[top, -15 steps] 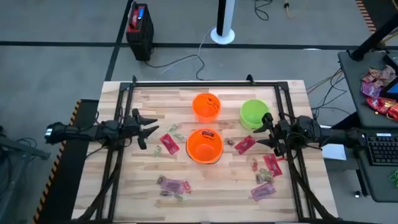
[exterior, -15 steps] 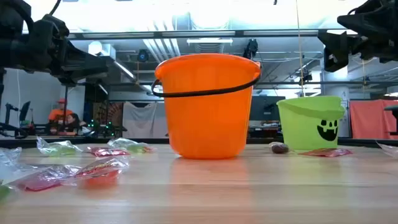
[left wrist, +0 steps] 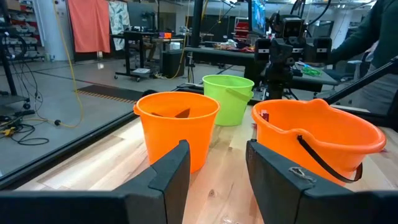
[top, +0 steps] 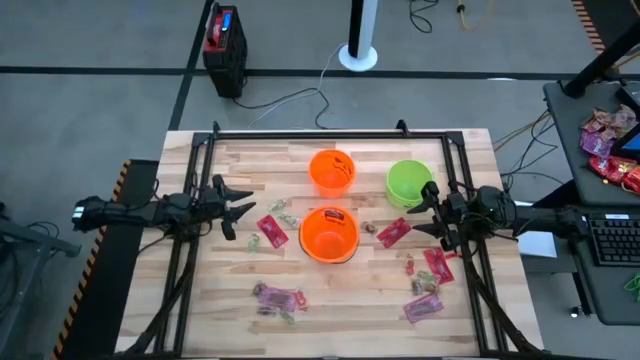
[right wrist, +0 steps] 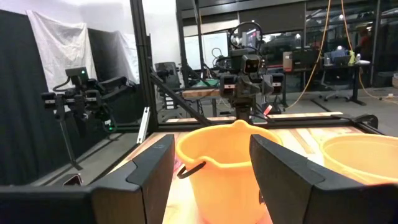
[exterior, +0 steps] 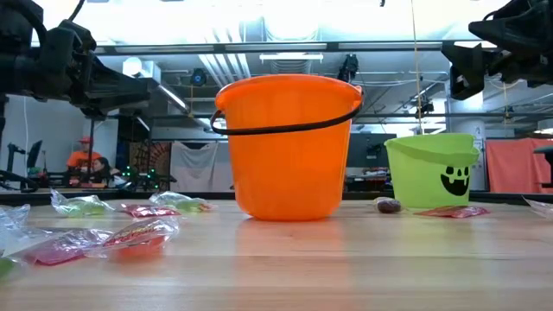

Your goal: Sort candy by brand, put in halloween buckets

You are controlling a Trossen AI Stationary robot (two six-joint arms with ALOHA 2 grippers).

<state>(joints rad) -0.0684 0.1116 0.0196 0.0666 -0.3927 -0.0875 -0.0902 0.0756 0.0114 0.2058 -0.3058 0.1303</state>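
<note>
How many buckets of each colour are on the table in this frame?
Orange buckets: 2, the far one and the near one.
Green bucket: 1.
Total: 3 buckets.

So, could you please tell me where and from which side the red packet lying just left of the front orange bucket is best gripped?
Probably from straight above, pinching across the narrow width of the red packet. It lies flat on the table, so a side approach has no edge to catch. The left gripper, open, hovers nearest. The orange bucket stands close on one side, so the fingers should close away from its wall.
</note>
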